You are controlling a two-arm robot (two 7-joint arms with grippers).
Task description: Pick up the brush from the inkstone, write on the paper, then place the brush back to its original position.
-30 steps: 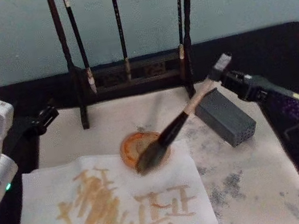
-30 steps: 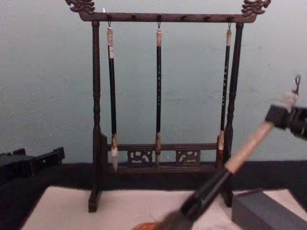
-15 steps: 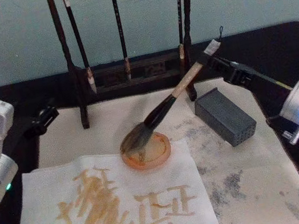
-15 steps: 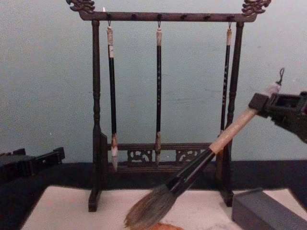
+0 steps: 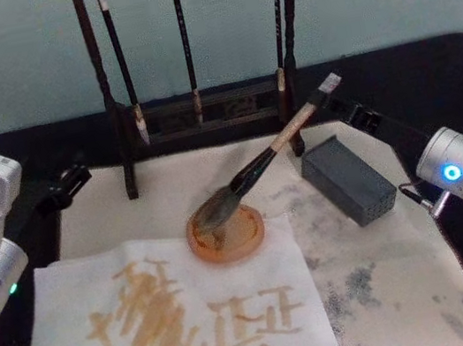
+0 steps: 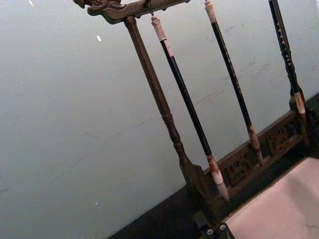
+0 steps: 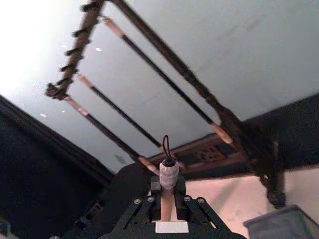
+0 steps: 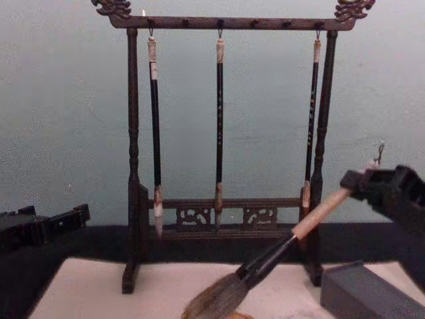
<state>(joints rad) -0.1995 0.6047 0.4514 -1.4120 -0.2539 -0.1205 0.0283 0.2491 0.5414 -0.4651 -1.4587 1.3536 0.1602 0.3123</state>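
The brush lies slanted, its bushy bristles resting on the round orange inkstone and its pale handle rising to the right. My right gripper is shut on the handle's top end; in the right wrist view the handle sits between the fingers. In the chest view the brush slopes up to the right gripper. The paper, off-white with brown strokes, lies in front of the inkstone. My left gripper is parked at the table's left, also seen low in the chest view.
A dark wooden rack with three thin hanging brushes stands behind the inkstone. A grey block lies right of the inkstone, under the right arm. A wider cream sheet with grey stains covers the table.
The right gripper has come down and moved forward to the left, lowering the brush. The bristles went from hovering over the paper edge to resting on the inkstone. The left arm has stayed still.
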